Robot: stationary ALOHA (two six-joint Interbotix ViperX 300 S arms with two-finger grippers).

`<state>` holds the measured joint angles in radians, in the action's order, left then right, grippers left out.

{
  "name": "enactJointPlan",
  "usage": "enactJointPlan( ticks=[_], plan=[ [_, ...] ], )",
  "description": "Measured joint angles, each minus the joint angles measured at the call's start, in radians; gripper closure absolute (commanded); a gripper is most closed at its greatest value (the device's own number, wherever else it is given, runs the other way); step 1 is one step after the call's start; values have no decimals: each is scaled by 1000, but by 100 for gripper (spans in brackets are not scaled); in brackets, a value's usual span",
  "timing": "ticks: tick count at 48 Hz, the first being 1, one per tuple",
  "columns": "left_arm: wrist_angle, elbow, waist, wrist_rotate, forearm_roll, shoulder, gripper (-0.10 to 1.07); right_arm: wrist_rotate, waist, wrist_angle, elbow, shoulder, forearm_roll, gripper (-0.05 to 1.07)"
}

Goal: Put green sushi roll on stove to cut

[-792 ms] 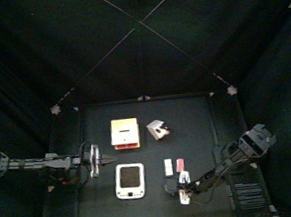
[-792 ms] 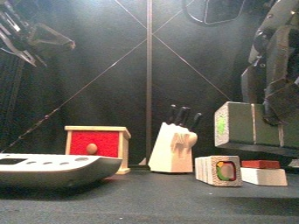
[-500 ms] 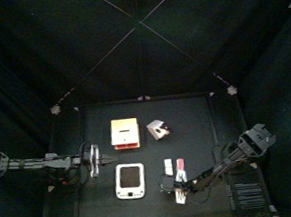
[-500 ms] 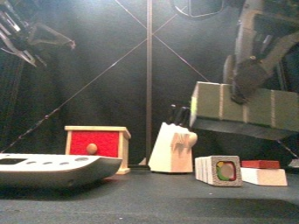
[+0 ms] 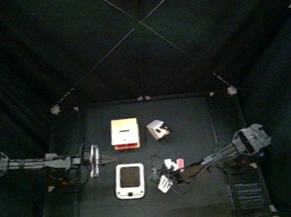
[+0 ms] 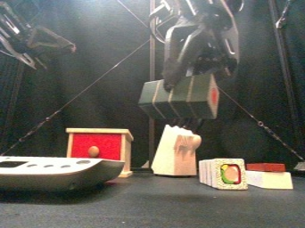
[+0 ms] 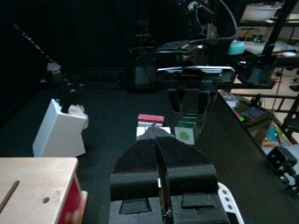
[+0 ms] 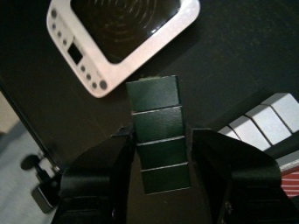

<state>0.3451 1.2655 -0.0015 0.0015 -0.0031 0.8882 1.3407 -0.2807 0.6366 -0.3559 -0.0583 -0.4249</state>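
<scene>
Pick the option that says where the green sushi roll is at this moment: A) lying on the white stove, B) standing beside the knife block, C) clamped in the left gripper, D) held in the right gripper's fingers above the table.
D: the right gripper holds the green sushi roll in the air, clear of the stove and the table.

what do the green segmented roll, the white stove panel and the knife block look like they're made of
Green segmented sushi roll: probably painted wood, matte faces with grooves between segments. White rounded stove panel: looks like smooth painted wood or plastic; unclear which. Pale knife block: likely unpainted wood, light matte surface.
</scene>
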Motion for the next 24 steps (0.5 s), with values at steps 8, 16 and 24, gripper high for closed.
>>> enactJointPlan(
  ticks=[8, 16, 24],
  plan=[
    [0, 3, 2, 0, -2, 0, 99, 225, 12, 3, 28, -40, -77, 47],
    [0, 3, 5, 0, -2, 2, 99, 494, 12, 3, 58, -80, -232, 46],
    [0, 5, 5, 0, -2, 2, 99, 798, 8, 51, 84, -123, -423, 46]
  ],
)
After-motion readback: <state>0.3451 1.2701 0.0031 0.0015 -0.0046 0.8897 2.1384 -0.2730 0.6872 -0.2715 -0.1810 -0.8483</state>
